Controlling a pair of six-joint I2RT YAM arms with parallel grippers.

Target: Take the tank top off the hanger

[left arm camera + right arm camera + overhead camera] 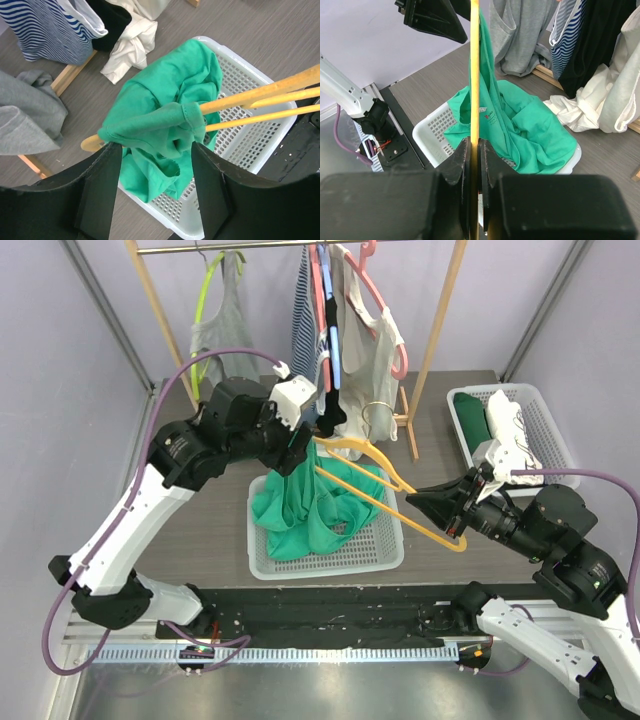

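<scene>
Tank top (165, 125) on yellow hanger (260, 91)

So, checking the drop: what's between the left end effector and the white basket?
The green tank top, draped off the yellow hanger; left wrist view.

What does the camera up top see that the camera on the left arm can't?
Only the top camera shows the clothes rail, the small basket on the right, and the right arm. Only the left wrist camera shows, up close, the green strap wrapped around the yellow hanger, in front of the open left gripper. Both show the green tank top, the hanger, and the white basket under them.
</scene>
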